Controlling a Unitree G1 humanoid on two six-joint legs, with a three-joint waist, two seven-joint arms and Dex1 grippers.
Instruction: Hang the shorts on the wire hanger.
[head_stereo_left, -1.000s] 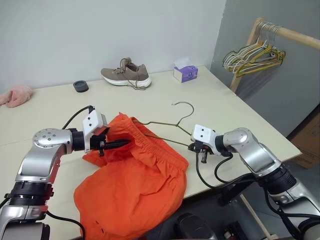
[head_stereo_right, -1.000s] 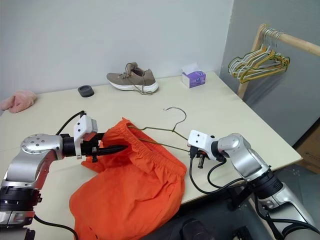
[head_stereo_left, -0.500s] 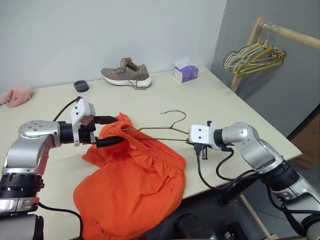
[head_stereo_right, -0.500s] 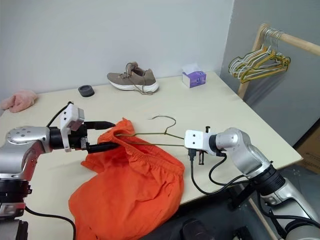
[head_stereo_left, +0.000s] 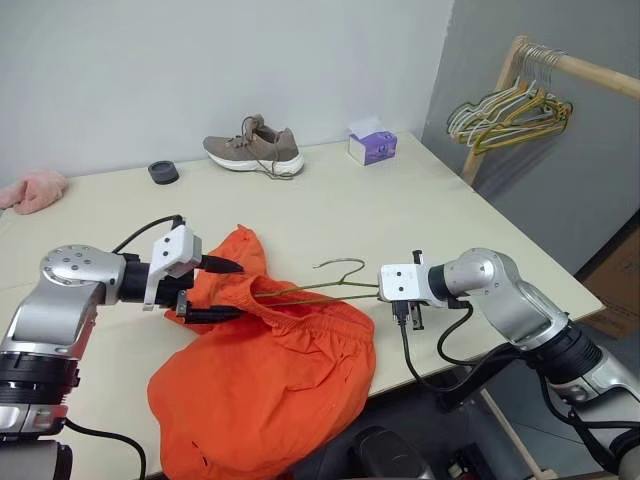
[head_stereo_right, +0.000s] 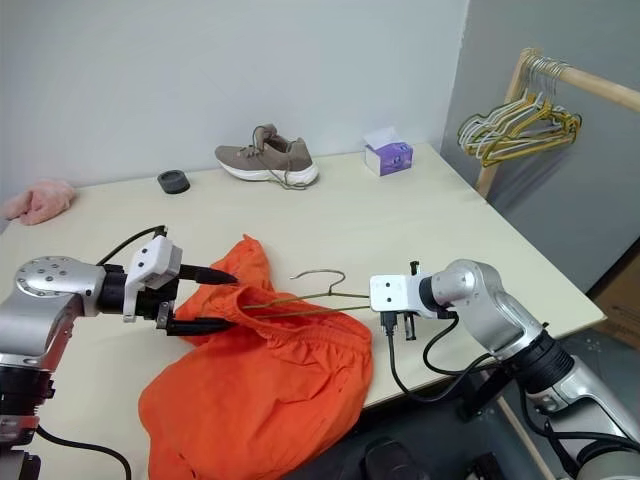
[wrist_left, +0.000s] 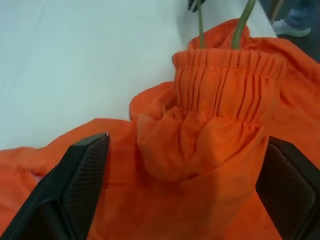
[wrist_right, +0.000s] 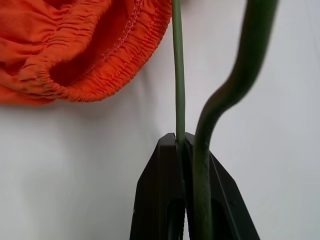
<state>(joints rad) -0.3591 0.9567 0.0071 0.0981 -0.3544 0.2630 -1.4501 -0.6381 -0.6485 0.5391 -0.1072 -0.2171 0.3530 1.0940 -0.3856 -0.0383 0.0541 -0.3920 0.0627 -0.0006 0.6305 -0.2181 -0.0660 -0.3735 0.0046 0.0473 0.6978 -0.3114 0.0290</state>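
Wire hanger (head_stereo_left: 330, 288): a thin dark wire that is held up in the air, well above the tabletop (head_stereo_left: 420, 210). Its long side runs straight from the right jaws to the left jaws. The hook curls up near the right jaws.
Right gripper (wrist_right: 184, 145): its jaws are clenched tight on 1 wire of the hanger, at the end by the hook.
Shorts (head_stereo_right: 270, 390): bright orange, in a soft heap between the 2 grippers. The far end of the hanger is tucked inside the gathered waistband (wrist_left: 225, 85). The lower part hangs over the near edge of the tabletop.
Left gripper (head_stereo_left: 215, 290): its jaws are spread wide, 1 finger (wrist_left: 82, 165) on each side of the bunched cloth, not pinching it.
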